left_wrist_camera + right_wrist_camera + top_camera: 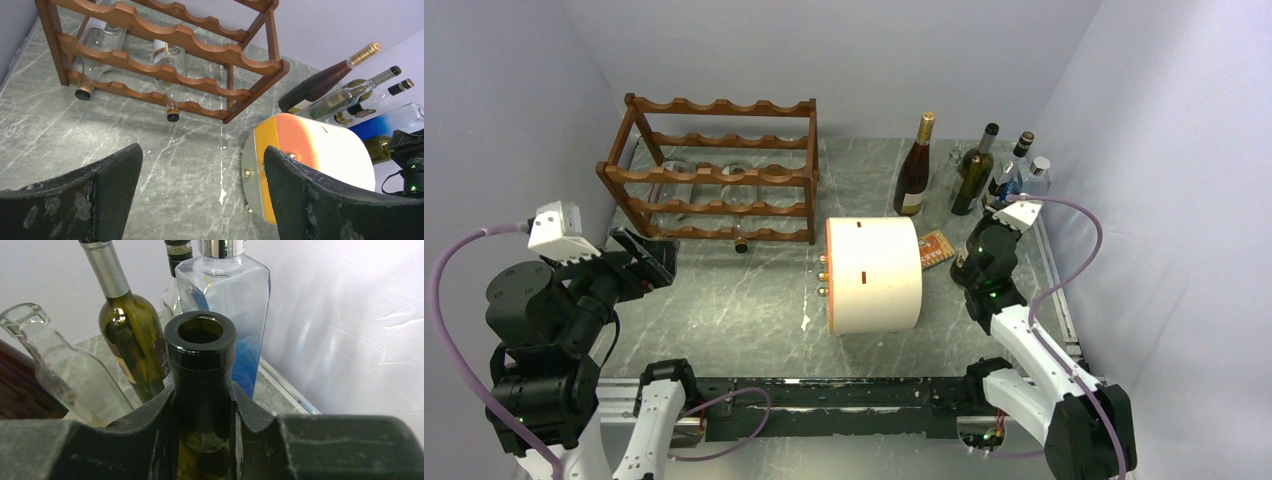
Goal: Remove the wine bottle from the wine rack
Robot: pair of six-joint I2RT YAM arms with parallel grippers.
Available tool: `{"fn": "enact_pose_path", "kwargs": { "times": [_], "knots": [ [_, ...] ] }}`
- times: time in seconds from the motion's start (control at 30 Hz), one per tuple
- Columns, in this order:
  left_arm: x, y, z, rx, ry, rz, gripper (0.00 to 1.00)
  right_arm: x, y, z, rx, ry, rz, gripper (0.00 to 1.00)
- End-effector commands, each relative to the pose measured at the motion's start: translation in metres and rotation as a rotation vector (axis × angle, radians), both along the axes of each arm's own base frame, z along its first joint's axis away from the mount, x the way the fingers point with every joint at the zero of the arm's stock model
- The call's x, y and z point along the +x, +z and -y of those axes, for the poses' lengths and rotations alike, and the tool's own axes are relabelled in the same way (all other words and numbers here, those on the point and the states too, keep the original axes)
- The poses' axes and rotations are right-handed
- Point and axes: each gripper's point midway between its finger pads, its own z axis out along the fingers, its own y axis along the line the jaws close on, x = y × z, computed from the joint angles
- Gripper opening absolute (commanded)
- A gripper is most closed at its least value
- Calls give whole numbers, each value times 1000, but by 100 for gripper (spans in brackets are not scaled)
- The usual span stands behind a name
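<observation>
Rack: the rack (724, 175) stood at about 10 o'clock on the table (754, 300), well apart from both arms.
Bottles in rack: two clear bottles (167, 60) lay on its lower rails, with their capped necks poking out toward 6 o'clock.
Dark bottle: the dark bottle (201, 355) stood upright at about 3 o'clock, off the rack and just beside the standing bottles (974, 165) at 2 o'clock. I could not tell whether its base touched the table.
Right gripper: the right gripper (202, 405) was pinching the dark bottle's neck just under the thick lip ring.
Left gripper: the left gripper (201, 155) was spread wide and held nothing. It sat at 9 o'clock and looked toward the rack front.
Cylinder: the cream cylinder (879, 275) lay on its side mid-table, between the rack and the right arm.
Handling: it was glass, so stiff, smooth and breakable. The dark bottle's mouth was open, so I judged it empty and fairly light, though top-gripped and apt to swing.
Hold: the neck below the lip ring looked safest, since the ring would stop a slide. For the racked pair, I would take the neck just behind the cap and draw it straight out toward 6 o'clock, clear of the scallops.
Risk: knocking the close-packed neighbours at 2 o'clock.
</observation>
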Motion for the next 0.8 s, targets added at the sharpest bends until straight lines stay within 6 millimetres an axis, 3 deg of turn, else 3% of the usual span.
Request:
{"fn": "enact_pose_path", "kwargs": {
  "times": [0.0, 0.27, 0.57, 0.77],
  "knots": [
    [-4, -2, 4, 2, -26, 11, 94, -4, 37, -3, 58, 36, 135, 26],
    [-10, 4, 9, 5, -47, 40, 94, -12, 52, -6, 45, 75, 112, 61],
    [-8, -4, 12, -9, -67, 33, 94, -25, 92, -7, 28, 113, 126, 73],
    [-1, 18, 12, -12, -69, 81, 94, -27, 149, -43, 119, 335, 150, 75]
  ]
}}
